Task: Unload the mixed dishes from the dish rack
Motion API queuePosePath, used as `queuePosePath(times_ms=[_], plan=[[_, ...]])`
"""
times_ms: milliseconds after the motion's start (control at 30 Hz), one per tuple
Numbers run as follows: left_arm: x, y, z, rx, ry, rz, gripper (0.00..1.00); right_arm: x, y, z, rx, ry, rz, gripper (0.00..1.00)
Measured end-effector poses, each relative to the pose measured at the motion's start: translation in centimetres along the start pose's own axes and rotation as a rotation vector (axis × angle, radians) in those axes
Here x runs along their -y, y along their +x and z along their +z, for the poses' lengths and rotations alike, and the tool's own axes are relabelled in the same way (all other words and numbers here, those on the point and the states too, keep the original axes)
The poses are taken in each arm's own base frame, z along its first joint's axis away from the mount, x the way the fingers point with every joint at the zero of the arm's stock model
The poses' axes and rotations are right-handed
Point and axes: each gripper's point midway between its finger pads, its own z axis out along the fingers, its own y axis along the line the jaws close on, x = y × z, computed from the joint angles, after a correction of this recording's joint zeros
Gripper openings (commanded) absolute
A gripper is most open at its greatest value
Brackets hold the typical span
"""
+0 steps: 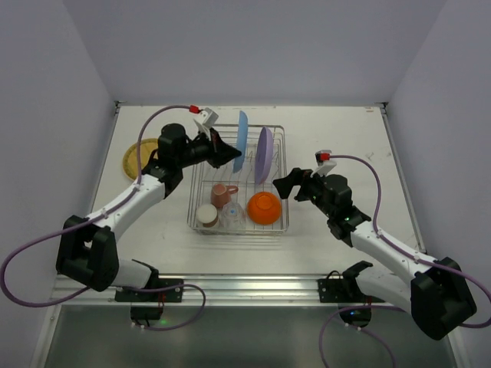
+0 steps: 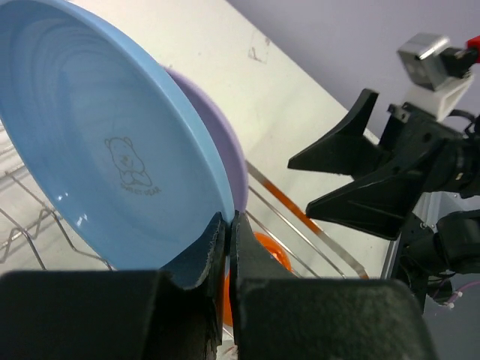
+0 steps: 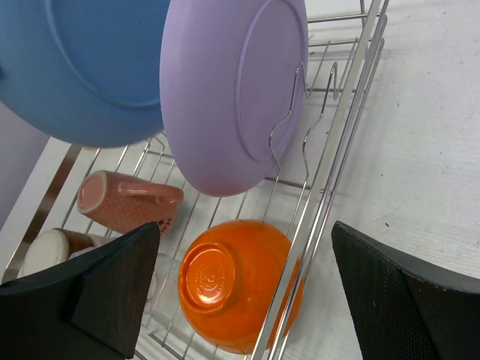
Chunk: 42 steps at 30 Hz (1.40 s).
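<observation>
Pinching the light-blue plate [image 2: 112,150] by its rim, our left gripper [image 2: 228,226] is clamped on it at the far end of the dish rack [image 1: 285,178], an edge hold that should let it lift clear of the prongs [image 3: 281,135]. Our right gripper [image 1: 288,186] hovers wide open beside the rack's right wall.

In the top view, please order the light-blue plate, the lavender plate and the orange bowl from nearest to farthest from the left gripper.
1. light-blue plate, held at its rim by the left gripper.
2. lavender plate, just right of it.
3. orange bowl, in the dish rack's near right corner.
</observation>
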Motion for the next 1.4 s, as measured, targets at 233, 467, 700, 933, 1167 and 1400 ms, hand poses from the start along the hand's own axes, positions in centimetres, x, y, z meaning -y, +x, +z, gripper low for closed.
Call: queuePosePath(times_ms=[233, 467, 700, 933, 1167, 1400], plan=[[2.3, -4.3, -1.5, 0.092, 0.006, 0.072, 0.00, -0.1, 0.0, 0.0, -0.001, -0.003, 0.000, 0.99], [2.7, -5.3, -2.5, 0.113, -0.028, 0.085, 0.00, -0.2, 0.1, 0.0, -0.005, -0.010, 0.000, 0.99], [1.1, -6.2, -3.6, 0.133, -0.170, 0.087, 0.00, -0.4, 0.0, 0.0, -0.007, -0.021, 0.000, 0.99], [-3.0, -6.5, -5.7, 0.163, -0.439, 0.059, 0.00, -0.5, 0.0, 0.0, -0.007, -0.021, 0.000, 0.99], [-6.2, -7.9, -10.0, 0.249, -0.736, 0.050, 0.00, -0.4, 0.0, 0.0, -0.006, -0.021, 0.000, 0.99], [-9.1, -7.1, -12.7, 0.245, -0.948, 0.034, 0.00, -0.4, 0.0, 0.0, -0.007, -0.020, 0.000, 0.99]])
